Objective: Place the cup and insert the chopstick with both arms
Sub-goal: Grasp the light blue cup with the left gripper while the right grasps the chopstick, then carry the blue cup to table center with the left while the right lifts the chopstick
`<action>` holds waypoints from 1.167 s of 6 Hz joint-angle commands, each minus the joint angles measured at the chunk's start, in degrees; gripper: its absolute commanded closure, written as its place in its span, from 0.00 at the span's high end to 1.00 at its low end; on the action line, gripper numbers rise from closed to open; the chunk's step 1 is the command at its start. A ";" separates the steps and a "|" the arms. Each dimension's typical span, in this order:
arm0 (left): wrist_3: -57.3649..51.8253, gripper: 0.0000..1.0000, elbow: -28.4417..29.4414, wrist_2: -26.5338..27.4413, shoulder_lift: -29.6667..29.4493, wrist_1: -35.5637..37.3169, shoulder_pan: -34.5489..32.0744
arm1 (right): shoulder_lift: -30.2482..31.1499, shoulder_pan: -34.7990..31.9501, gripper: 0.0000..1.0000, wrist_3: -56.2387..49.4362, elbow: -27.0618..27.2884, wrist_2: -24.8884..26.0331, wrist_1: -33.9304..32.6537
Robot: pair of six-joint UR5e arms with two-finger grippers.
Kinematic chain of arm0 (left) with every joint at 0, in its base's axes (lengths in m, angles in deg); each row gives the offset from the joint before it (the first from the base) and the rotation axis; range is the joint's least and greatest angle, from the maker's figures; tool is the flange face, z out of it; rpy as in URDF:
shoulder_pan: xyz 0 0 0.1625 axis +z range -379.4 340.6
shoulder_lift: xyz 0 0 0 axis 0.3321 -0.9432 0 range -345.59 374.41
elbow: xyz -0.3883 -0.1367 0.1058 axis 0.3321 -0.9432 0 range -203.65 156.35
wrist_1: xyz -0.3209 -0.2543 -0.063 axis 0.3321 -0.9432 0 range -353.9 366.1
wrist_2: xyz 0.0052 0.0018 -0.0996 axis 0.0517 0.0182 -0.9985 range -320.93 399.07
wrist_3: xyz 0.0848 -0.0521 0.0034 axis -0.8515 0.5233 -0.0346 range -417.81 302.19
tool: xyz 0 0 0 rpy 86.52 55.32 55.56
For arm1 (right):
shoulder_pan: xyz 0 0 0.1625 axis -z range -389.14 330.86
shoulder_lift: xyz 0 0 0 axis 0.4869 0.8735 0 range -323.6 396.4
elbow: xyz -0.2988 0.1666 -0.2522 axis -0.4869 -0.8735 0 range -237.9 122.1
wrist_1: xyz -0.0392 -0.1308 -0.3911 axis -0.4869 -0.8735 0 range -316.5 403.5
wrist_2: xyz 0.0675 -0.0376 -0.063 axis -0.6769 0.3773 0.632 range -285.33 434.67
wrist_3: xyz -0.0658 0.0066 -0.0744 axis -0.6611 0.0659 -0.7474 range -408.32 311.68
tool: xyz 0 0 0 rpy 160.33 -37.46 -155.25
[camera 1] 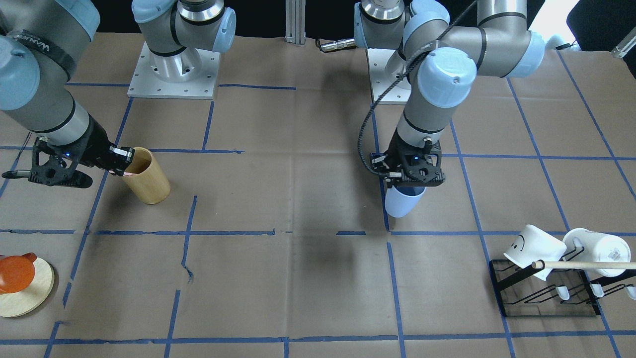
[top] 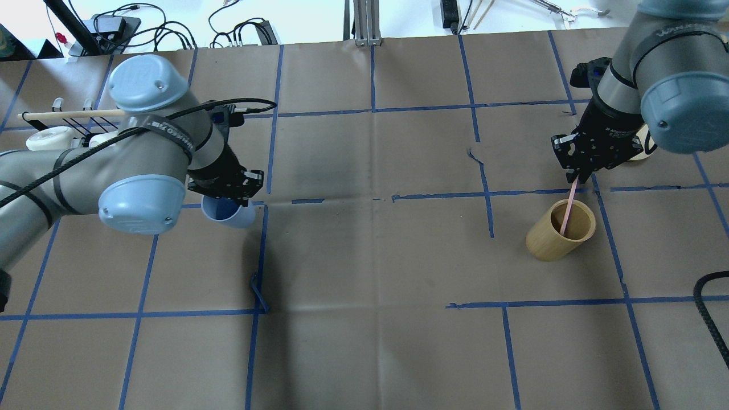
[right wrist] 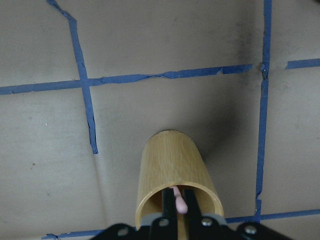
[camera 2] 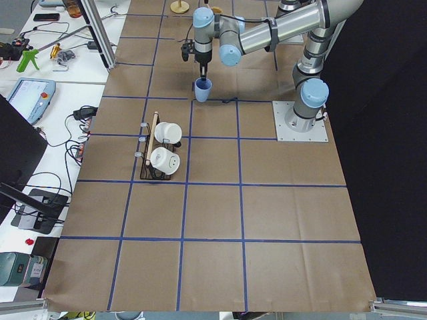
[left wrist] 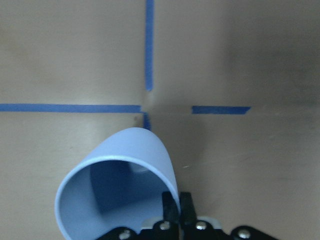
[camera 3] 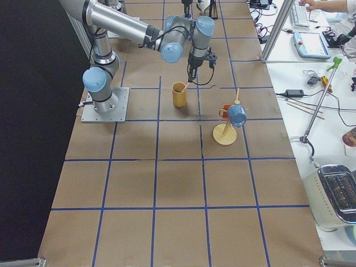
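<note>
Verticality matters: the right gripper (top: 574, 177), closing on the thin pink chopstick (top: 568, 210) inside the tan wooden cylinder (top: 555, 244) toward the table's (top: 370, 256) right edge, should lift straight; the left gripper (top: 228, 197) clamps the rim of the pale blue plastic cup (top: 232, 213) toward its left edge.

Black strap (camera 1: 47, 49) lettering illegible; smiley face on white mug (camera 1: 534, 251).

In your overhead view, the small pale blue plastic cup (top: 230, 213) is left of centre, under the left gripper (top: 228, 196). At right, the thin pink chopstick (top: 568, 208) stands in the tall tan wooden cylinder (top: 547, 242), below the right gripper (top: 575, 177).
</note>
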 commanded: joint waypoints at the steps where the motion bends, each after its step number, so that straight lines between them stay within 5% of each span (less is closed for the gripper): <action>1: 14.74 0.01 13.51 0.65 -9.44 -0.55 -11.23 | 0.92 0.00 0.09 0.00 -0.48 0.01 0.25; 3: 22.48 0.01 17.09 -0.22 -15.18 0.13 -17.24 | 3.12 -0.18 0.09 0.08 -6.24 -0.16 5.30; 6: 22.54 0.01 16.04 0.21 -16.52 1.01 -19.19 | 3.04 -0.35 0.08 0.35 -24.69 -0.78 24.80; 7: 22.45 0.01 16.22 0.30 -17.22 3.46 -19.36 | 2.95 -0.36 0.07 0.44 -25.44 -0.78 26.86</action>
